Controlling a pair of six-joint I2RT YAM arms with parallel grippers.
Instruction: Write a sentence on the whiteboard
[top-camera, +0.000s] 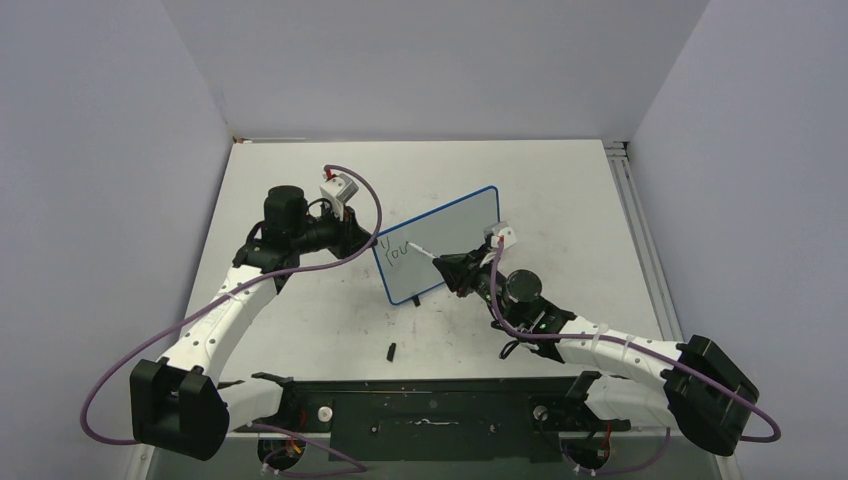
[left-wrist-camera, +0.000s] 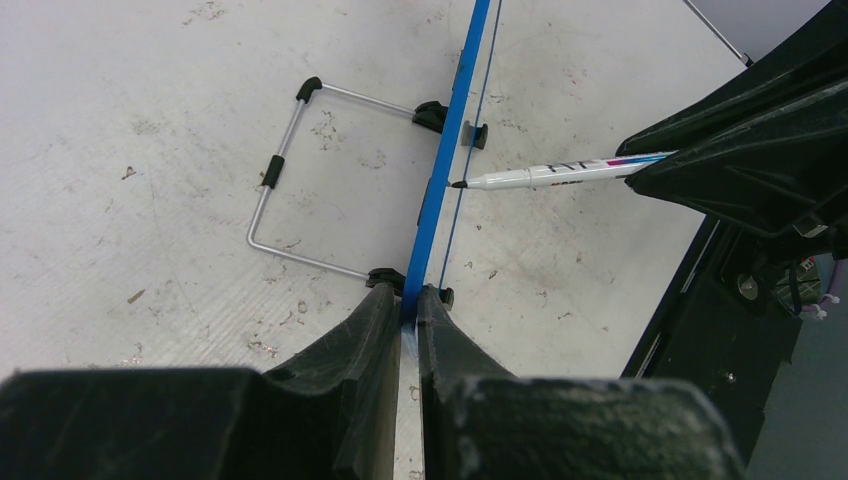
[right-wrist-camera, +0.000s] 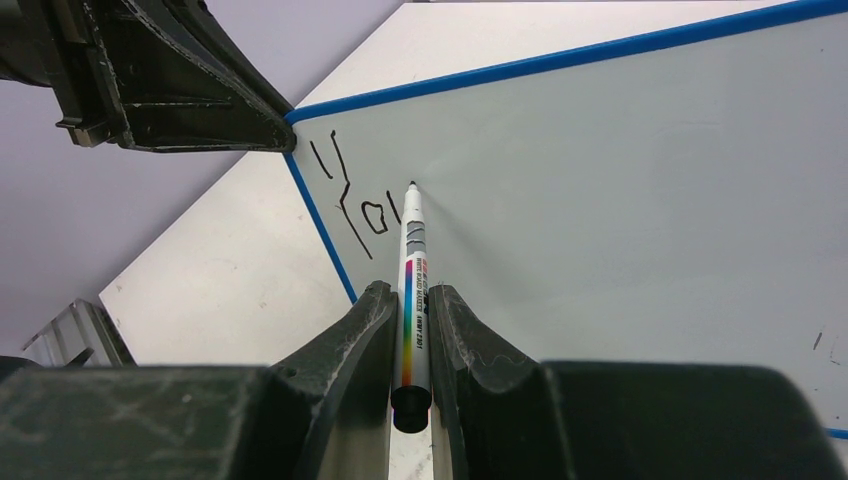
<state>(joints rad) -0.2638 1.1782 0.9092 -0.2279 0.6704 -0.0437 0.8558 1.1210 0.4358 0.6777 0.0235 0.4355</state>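
The whiteboard (top-camera: 445, 240), white with a thin blue frame, stands tilted on the table in the top view. My left gripper (top-camera: 362, 240) is shut on its left edge; the left wrist view shows the blue frame (left-wrist-camera: 440, 190) pinched between my fingers (left-wrist-camera: 360, 340). My right gripper (top-camera: 458, 270) is shut on a white marker (right-wrist-camera: 411, 290) with a rainbow stripe. Its black tip touches the board just right of the sentence (right-wrist-camera: 352, 205), which reads "You". The sentence also shows in the top view (top-camera: 397, 250). The marker also shows in the left wrist view (left-wrist-camera: 540, 176).
A small black marker cap (top-camera: 391, 351) lies on the table in front of the board. The board's wire stand (left-wrist-camera: 290, 170) with black feet rests on the table behind it. Grey walls enclose the table on three sides. A black rail (top-camera: 430, 410) runs along the near edge.
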